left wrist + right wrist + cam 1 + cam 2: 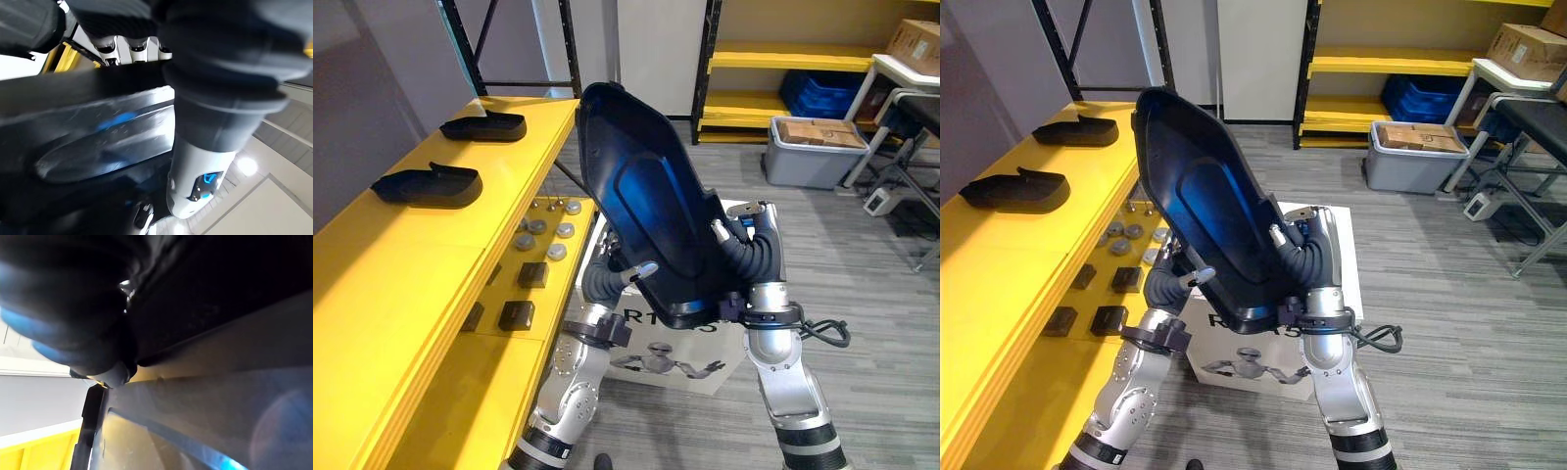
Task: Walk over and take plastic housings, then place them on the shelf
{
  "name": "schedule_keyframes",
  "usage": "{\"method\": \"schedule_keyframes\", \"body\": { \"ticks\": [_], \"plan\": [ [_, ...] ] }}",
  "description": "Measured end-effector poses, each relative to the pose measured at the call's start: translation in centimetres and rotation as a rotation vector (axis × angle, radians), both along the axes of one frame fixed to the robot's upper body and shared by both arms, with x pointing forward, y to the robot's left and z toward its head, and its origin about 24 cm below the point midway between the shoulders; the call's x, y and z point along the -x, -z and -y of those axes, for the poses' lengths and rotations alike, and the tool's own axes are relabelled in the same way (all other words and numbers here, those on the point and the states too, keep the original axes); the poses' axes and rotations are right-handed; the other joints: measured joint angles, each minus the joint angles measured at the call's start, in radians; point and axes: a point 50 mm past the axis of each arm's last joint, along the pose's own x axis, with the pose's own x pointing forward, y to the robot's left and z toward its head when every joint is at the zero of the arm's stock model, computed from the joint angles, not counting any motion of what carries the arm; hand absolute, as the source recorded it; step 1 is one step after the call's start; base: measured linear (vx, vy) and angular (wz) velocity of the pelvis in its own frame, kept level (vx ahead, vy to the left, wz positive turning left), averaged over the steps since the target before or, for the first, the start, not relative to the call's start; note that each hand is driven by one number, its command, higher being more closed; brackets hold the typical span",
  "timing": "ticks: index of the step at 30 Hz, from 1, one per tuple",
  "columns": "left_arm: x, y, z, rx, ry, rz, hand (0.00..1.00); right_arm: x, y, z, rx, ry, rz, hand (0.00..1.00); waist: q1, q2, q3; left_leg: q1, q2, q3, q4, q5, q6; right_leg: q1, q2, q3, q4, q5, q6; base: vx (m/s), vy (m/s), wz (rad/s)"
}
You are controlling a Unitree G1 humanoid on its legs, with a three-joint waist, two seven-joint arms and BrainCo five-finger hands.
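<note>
A large dark plastic housing [651, 206] with a glossy blue-tinted inner face stands tilted in front of me, held between both hands above the floor. My left hand [639, 272] grips its lower left rim, thumb hooked over the edge; the left wrist view shows its fingers [134, 51] against the housing [98, 132]. My right hand [721, 232] clasps the lower right rim, thumb on the inner face, with the housing [220, 401] close before that wrist camera. Two more dark housings [429, 185] [484, 126] lie on the yellow shelf [401, 264] to my left.
Grey round discs [548, 230] and small dark blocks [517, 315] sit on the shelf's lower board. A white box [675, 362] stands under the held housing. A grey bin [813, 157] with cardboard, blue crates [822, 93] in a yellow rack and a chair [911, 137] stand at the back right.
</note>
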Motion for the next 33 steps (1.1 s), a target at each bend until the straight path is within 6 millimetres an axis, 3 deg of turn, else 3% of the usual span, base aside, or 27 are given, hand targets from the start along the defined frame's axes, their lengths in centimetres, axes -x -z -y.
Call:
{"method": "schedule_keyframes", "body": {
  "ticks": [4, 5, 11, 12, 20, 27, 33],
  "plan": [
    [0.0, 0.7, 0.6, 0.001, 0.031, -0.035, 0.00, 0.0, 0.1, -0.3, -0.003, -0.009, -0.006, 1.00, 0.000, 0.000, -0.012, 0.001, 0.002, 0.003, 0.000, 0.000, 0.000, 0.000, 0.002, 0.003, 0.000, 0.000, 0.000, 0.00, -0.002, -0.01],
    [0.1, 1.1, 1.0, 0.004, 0.053, -0.056, 1.00, 0.0, 0.2, -0.6, -0.005, -0.020, -0.007, 1.00, 0.000, 0.000, -0.015, 0.001, 0.002, 0.003, 0.000, 0.000, 0.000, 0.000, 0.002, 0.003, 0.000, 0.000, 0.000, 0.00, 0.000, 0.00],
    [0.1, 1.9, 1.2, 0.021, 0.063, -0.112, 1.00, -0.3, 1.0, -1.0, -0.008, -0.021, -0.039, 1.00, 0.000, -0.002, -0.021, 0.001, 0.001, 0.002, 0.000, 0.001, -0.001, 0.000, 0.002, 0.003, 0.000, 0.000, -0.001, 0.00, 0.000, 0.00],
    [0.1, 2.1, 1.0, 0.026, 0.054, -0.128, 1.00, -0.2, 1.1, -1.2, -0.003, -0.030, -0.043, 0.00, -0.001, -0.002, -0.021, 0.001, 0.001, 0.002, 0.000, 0.002, -0.002, 0.000, 0.002, 0.002, 0.000, 0.001, -0.001, 0.00, 0.000, 0.00],
    [-0.5, 3.1, -0.1, -0.009, -0.022, -0.201, 1.00, 0.4, 2.7, -1.7, 0.030, -0.074, -0.086, 0.00, -0.002, -0.005, -0.034, 0.000, 0.001, -0.009, 0.000, 0.006, -0.003, 0.003, 0.002, -0.009, 0.001, 0.001, -0.002, 0.00, -0.001, 0.03],
    [-0.9, 2.1, -1.7, -0.166, -0.132, -0.093, 1.00, 1.0, 4.3, -0.6, 0.017, -0.096, -0.171, 0.00, -0.009, -0.009, -0.036, 0.000, 0.004, -0.015, 0.000, 0.010, -0.004, 0.008, 0.005, -0.016, 0.000, 0.002, -0.004, 0.00, 0.000, 0.03],
    [-0.4, -0.3, -1.3, -0.254, -0.184, 0.062, 1.00, 2.4, 1.4, 2.5, -0.113, -0.106, -0.053, 0.00, -0.009, -0.013, -0.035, 0.000, 0.006, -0.011, -0.001, 0.001, -0.015, 0.008, 0.005, -0.014, -0.001, 0.003, -0.004, 0.00, 0.000, 0.00]
  ]
}}
